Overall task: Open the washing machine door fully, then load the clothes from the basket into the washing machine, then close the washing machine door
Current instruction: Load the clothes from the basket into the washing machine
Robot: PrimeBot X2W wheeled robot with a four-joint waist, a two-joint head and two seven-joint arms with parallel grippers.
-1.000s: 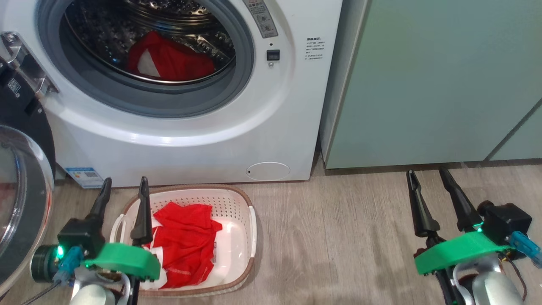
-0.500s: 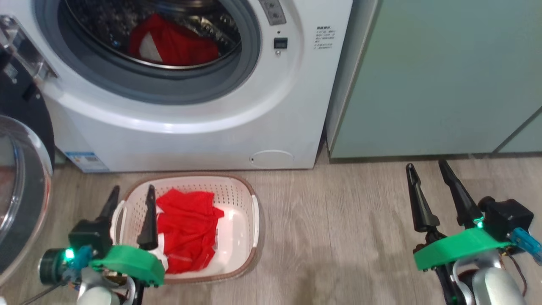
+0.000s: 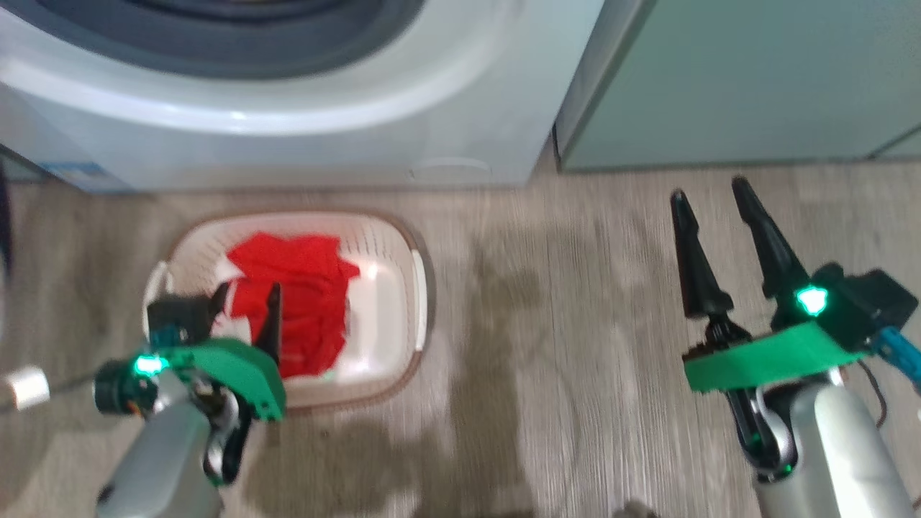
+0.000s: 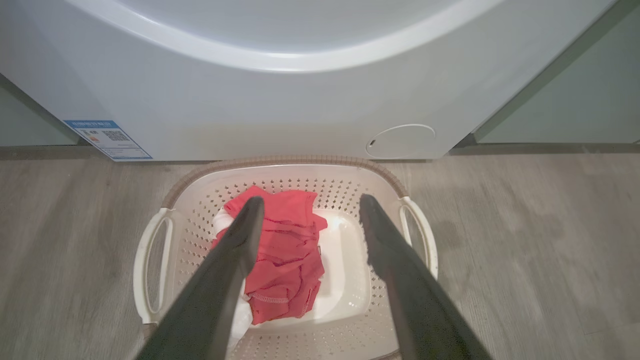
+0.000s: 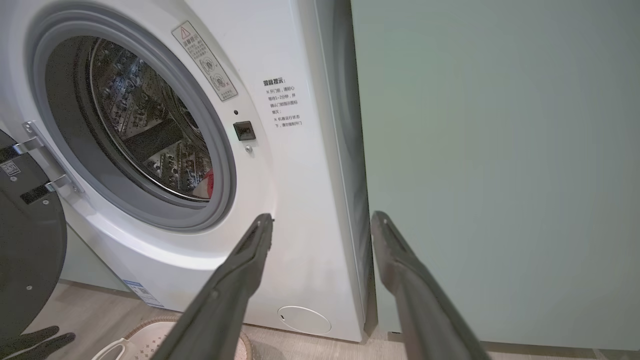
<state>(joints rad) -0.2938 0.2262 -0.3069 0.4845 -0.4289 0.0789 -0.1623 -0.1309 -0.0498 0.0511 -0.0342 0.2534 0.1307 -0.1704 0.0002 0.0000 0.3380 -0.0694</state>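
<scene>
**While the door is hanging open: left gripper over the basket, right gripper over bare floor**

Although the head view is showing motion blur, the wrist views are giving clear detail. The left gripper (image 4: 311, 200) is hovering over the basket (image 4: 200, 200) in the lower centre of the left wrist frame. Its two fingers are standing well apart and are gripping nothing. The finger at frame left is crossing in front of the clothes (image 4: 282, 240); whether it is touching the fabric cannot be told. The clothes are lying as a crumpled red heap in the left half of the basket, leaving the pale bottom of the right half bare. The basket is sitting on the floor (image 4: 525, 240) just in front of the washer (image 4: 280, 95). It is lying below the blue sticker (image 4: 107, 139) at frame left and the round flap (image 4: 402, 141) at frame right.

In the head view the right gripper (image 3: 707, 188) is showing at the right of the frame, over bare floor and well apart from the basket. Its fingers are likewise standing apart and holding nothing. In the right wrist view they are pointing towards the line where the washer is meeting the cabinet (image 5: 500, 150). The door (image 5: 25, 250) is hanging swung out at the left edge of that frame. The drum (image 5: 145, 130) is lying open inside the grey seal (image 5: 226, 180), and a small red patch (image 5: 209, 182) is showing at its lower right.
</scene>
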